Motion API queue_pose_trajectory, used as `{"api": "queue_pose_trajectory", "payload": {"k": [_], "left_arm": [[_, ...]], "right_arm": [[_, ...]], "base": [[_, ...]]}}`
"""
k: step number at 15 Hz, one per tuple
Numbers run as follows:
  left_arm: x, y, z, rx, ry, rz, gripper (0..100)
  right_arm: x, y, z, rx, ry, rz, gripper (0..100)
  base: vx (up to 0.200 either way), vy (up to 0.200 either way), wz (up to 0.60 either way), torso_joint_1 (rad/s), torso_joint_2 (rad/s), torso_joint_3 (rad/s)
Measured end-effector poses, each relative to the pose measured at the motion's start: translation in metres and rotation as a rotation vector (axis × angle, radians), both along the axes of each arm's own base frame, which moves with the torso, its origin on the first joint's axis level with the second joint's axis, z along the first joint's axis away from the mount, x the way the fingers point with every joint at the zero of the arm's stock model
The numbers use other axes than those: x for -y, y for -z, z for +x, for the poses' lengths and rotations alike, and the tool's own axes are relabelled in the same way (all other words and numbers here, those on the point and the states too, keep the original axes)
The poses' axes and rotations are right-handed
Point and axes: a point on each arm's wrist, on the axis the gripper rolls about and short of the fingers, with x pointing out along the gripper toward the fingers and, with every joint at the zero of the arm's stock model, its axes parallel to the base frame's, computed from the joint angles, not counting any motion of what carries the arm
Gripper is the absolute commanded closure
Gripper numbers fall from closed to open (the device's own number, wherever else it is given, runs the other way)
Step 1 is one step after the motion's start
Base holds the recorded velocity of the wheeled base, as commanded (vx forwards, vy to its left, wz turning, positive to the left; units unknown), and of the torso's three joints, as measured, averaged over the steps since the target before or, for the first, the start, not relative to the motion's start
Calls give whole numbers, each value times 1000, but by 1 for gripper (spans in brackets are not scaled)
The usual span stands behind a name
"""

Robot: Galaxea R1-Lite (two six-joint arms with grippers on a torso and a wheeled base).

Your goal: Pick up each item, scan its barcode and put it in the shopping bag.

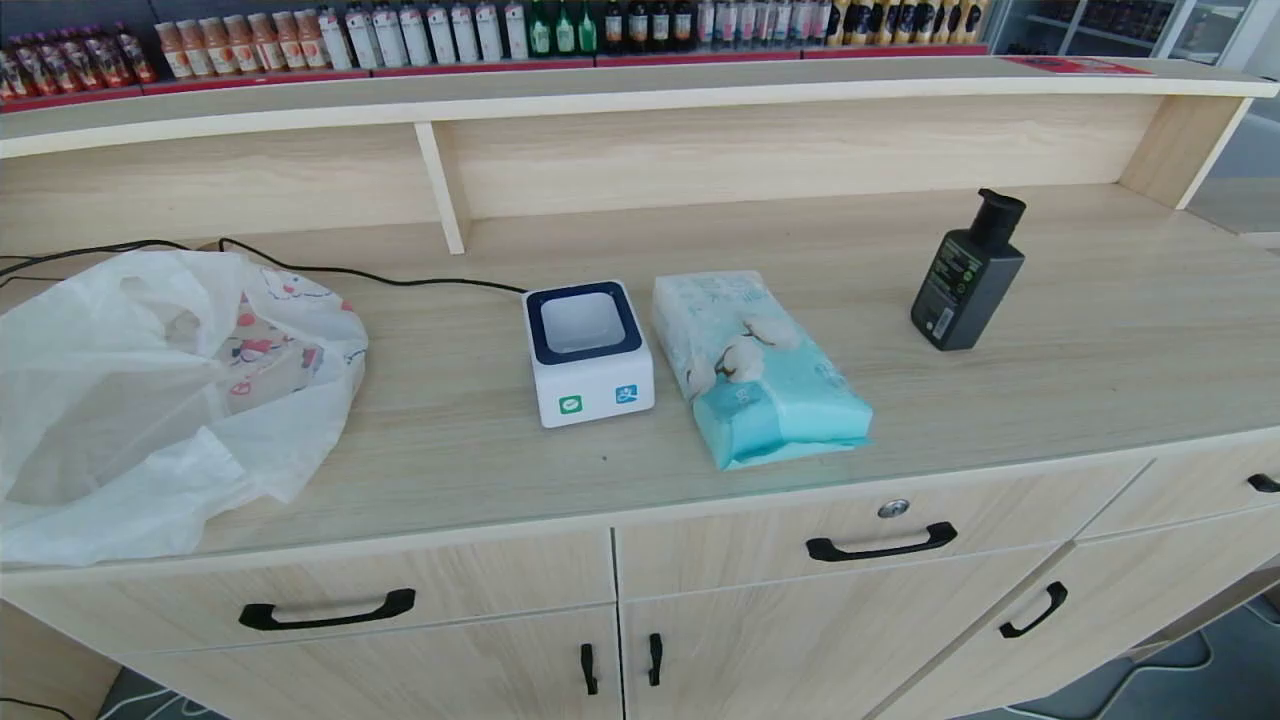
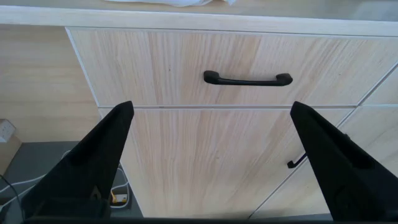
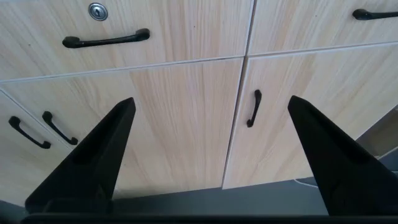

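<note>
In the head view, the white plastic shopping bag (image 1: 150, 390) lies crumpled and open at the left of the frame on the wooden counter (image 1: 1100, 340), with something printed in red inside it. The white scanner (image 1: 588, 352) with its dark blue rim sits at the centre, and a black cable (image 1: 380, 275) runs from it towards the upper left. Just beside the scanner, to its right, a teal pack of tissues (image 1: 760, 370) lies flat. A black pump bottle (image 1: 968, 275) stands upright well apart from it, in the upper right.

The left gripper (image 2: 211, 107) hangs below the counter edge facing a drawer handle (image 2: 247, 79), its fingers (image 2: 99, 155) released, spread wide and holding nothing. The right gripper (image 3: 211, 101) faces the cabinet doors near a drawer lock (image 3: 96, 10), its fingers (image 3: 93, 155) likewise spread and empty
</note>
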Motion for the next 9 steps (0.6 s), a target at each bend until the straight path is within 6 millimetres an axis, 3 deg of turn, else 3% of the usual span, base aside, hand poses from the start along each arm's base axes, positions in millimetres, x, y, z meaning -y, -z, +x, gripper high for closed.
{"api": "queue_pose_trajectory", "payload": {"k": [5, 9], "left_arm": [[0, 0, 0, -3, 0, 2, 0], [0, 0, 0, 0, 0, 1, 0]], "right_arm": [[-1, -2, 0, 15, -34, -46, 0], [-2, -49, -6, 83, -96, -51, 0]], "base": [[0, 0, 0, 0, 0, 0], [0, 0, 0, 0, 0, 0]]}}
